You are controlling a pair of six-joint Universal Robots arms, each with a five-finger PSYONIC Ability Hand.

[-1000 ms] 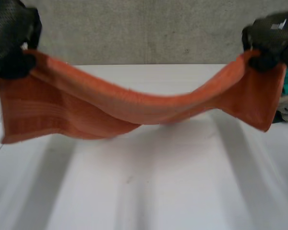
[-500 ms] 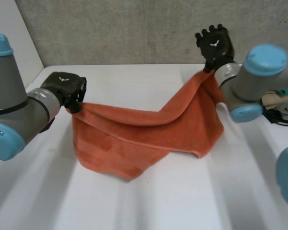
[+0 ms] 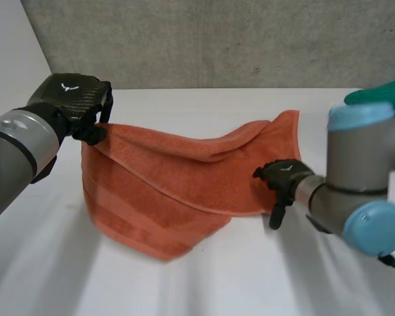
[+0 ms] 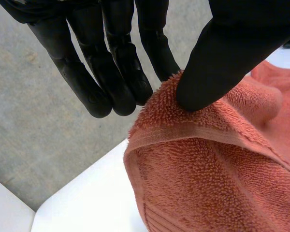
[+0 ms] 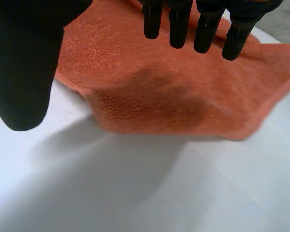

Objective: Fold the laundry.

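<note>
Released by the now-open right robot hand (image 3: 284,176), the orange towel (image 3: 164,191) slumps onto the bench (image 3: 217,276); the left robot hand (image 3: 72,99) pinches one corner aloft, likely to steer the fold.

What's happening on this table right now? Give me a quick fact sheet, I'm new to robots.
Cloth: orange towel, loosely doubled over, mostly lying on the white table
Left hand: pinches one towel corner between thumb and fingers, raised
Right hand: open, fingers straight, at the towel's other end, holding nothing
Fold: not yet neat
</note>
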